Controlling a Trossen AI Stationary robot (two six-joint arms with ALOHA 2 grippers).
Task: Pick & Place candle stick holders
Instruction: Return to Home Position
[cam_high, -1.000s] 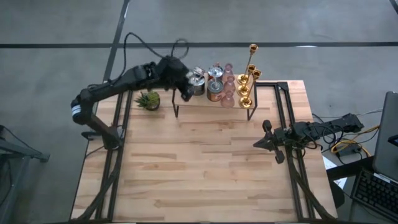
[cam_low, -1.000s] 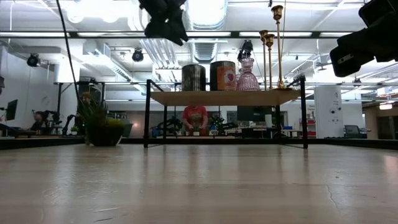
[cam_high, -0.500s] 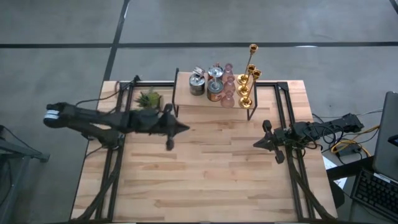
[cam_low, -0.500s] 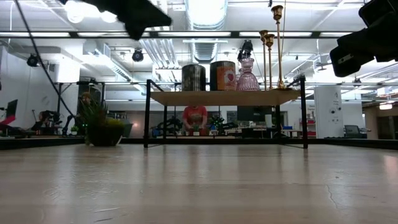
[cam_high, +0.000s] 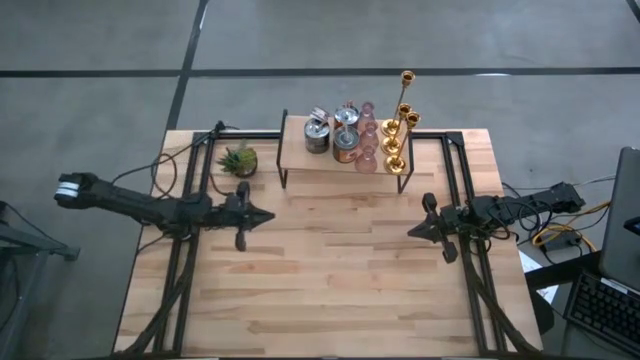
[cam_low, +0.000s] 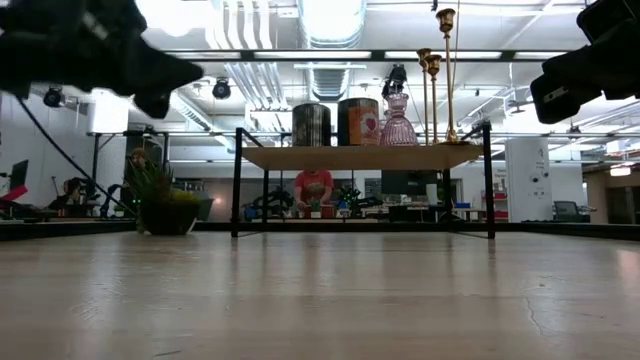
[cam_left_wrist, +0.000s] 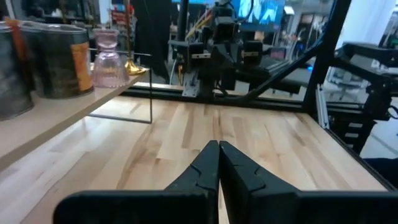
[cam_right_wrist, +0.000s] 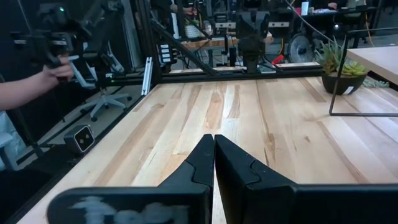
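The candle stick holders stand on a small wooden shelf (cam_high: 300, 160) at the table's far edge, beside tin cans: pink glass ones (cam_high: 366, 142) and gold stems (cam_high: 400, 125) on round bases. The low view shows the cans (cam_low: 312, 125), a pink holder (cam_low: 398, 120) and the gold stems (cam_low: 445, 70). My left gripper (cam_high: 268, 215) is shut and empty, above the table, near and left of the shelf; it also shows in the left wrist view (cam_left_wrist: 219, 146). My right gripper (cam_high: 410, 232) is shut and empty at the table's right, as the right wrist view (cam_right_wrist: 214, 138) shows.
A small spiky green potted plant (cam_high: 238, 159) stands left of the shelf. The shelf has a black wire frame (cam_low: 237, 180). Black rails (cam_high: 190, 200) run along the table's left and right sides. A person's hand (cam_right_wrist: 50, 73) shows beyond the table.
My left gripper has drawn back from the tin cans on the shelf, toward the table's near and left edges, and the arm now lies stretched out low over the table's left side. The holders have stayed in place.
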